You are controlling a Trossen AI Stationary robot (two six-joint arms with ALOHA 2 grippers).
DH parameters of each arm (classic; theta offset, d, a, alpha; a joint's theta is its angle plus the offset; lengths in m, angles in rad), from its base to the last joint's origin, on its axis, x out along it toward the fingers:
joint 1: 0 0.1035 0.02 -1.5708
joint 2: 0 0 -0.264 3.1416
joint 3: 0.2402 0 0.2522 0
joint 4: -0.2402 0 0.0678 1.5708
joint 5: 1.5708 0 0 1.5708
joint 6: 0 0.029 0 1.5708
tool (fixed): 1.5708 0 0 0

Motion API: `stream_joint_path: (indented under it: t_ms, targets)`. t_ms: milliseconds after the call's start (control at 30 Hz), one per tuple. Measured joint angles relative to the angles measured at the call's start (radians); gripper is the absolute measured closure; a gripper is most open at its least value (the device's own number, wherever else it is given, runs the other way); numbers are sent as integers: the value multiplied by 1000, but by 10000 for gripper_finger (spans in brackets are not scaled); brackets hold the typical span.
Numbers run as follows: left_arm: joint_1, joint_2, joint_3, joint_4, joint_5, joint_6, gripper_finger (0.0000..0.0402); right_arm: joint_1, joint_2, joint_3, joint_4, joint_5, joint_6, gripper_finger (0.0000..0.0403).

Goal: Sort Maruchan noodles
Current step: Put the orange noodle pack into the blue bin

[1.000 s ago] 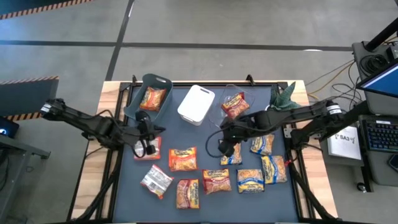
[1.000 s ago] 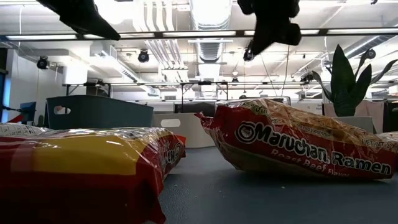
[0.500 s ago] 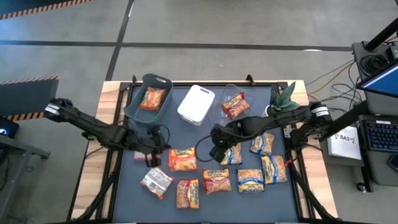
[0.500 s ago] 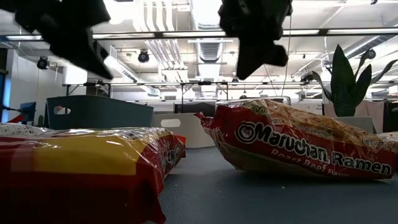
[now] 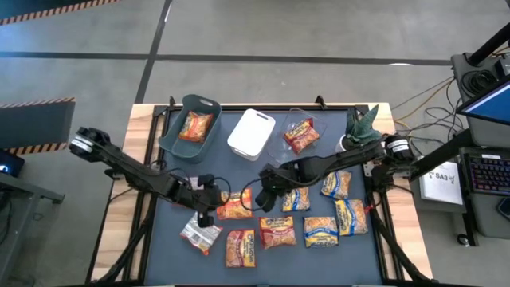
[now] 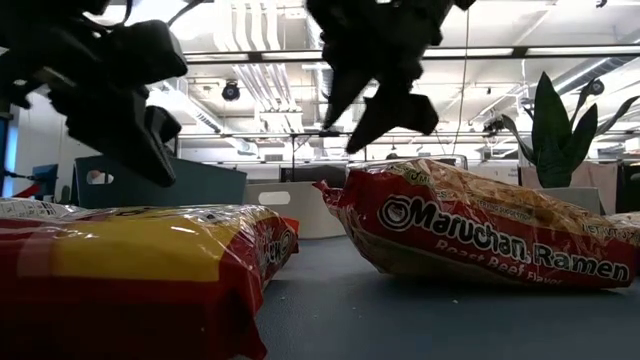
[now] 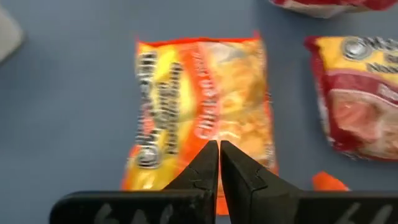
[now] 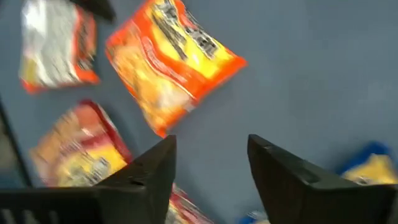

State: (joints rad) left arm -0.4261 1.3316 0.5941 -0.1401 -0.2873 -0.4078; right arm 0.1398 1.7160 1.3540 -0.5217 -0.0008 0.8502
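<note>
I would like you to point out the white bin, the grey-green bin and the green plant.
white rectangular plastic bin [image 5: 252, 132], high view, middle of its top face.
grey-green plastic bin [image 5: 169, 137], high view, its left rim.
green leafy plant [image 5: 364, 124], high view, its leaves.

A dark blue-grey surface [image 5: 247, 171] sits on a pale wooden frame [image 5: 142, 127]. Toward twelve o'clock, three bins stand in a row: a grey-green bin [image 5: 177, 135] at about eleven, a white bin [image 5: 251, 133] at twelve, and a clear bin [image 5: 288, 119] at about one. A green plant [image 5: 365, 125] stands at the two o'clock corner. Off the three o'clock side are a keyboard [image 5: 488, 174] and cables [image 5: 422, 102] on the grey floor [image 5: 239, 40].
</note>
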Motion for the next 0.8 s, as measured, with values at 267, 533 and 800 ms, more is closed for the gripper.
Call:
stream_joint_path:
  t_ms: [267,533,800]
  targets:
    - [-65,109,-3,45,10,-78,402,2,77,0,94,-32,93,143]
    - [-65,186,-2,61,7,-130,402,4,147,-1,161,-33,81,120]
    - [-70,224,-36,80,-11,-237,402,4,179,1,241,-14,68,122]
